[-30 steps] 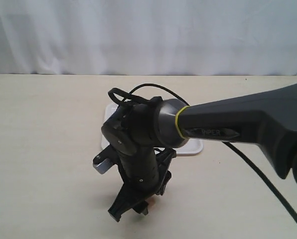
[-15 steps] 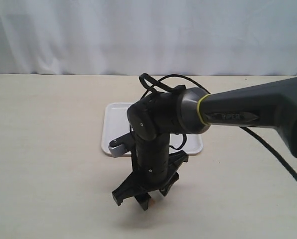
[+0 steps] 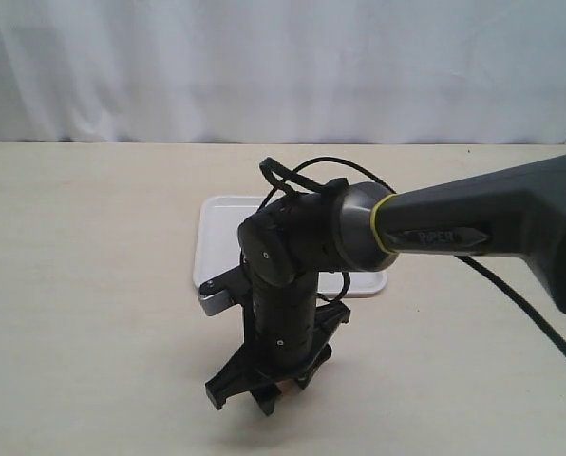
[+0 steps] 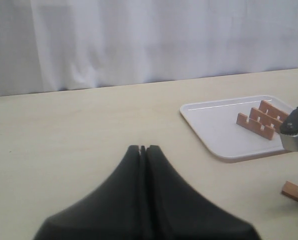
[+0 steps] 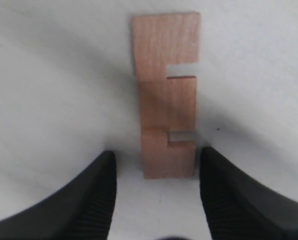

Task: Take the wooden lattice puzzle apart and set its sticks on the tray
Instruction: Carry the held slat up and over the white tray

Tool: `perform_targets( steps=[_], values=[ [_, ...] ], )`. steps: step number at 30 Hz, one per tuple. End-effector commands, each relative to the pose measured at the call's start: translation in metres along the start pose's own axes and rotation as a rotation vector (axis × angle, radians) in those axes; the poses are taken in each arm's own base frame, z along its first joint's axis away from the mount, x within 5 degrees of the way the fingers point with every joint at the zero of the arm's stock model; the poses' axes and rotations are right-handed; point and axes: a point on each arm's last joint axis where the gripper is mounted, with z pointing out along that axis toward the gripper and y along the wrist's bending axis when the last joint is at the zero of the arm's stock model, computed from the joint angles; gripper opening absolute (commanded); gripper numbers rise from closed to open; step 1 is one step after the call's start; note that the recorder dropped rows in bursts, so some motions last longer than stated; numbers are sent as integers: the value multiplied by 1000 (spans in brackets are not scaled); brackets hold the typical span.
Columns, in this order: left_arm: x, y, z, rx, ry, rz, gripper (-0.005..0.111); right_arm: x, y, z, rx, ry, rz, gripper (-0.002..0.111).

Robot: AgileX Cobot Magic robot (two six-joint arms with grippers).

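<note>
The right tool [image 5: 156, 162] hangs half open and empty, straddling 1 stick [image 5: 166, 95] that lies flat on the worktop [image 5: 49, 75]. The stick's near end sits between the fingers, its long axis running straight ahead. The left tool [image 4: 143, 149], closed on nothing, is farther off. 3 other sticks [image 4: 256, 126] rest on the tray [image 4: 214, 125].

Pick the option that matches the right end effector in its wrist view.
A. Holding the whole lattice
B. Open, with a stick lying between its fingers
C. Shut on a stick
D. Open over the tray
B: the right end effector is open, one finger on each side of a single notched stick that lies flat on the table, with gaps showing on both sides.
</note>
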Motion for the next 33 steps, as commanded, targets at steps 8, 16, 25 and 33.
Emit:
perform_targets(
  steps=[8,16,25,33],
  values=[
    [0,0,0,2,-9,-4,0,0,-1,0,17,-18,-26,4],
    [0,0,0,2,-9,-4,0,1,-1,-26,9,-68,-26,4],
    [0,0,0,2,-9,-4,0,0,-2,-69,-4,-251,-37,4],
    [0,0,0,2,-9,-4,0,-36,-12,-85,-17,-357,22,4]
  ],
)
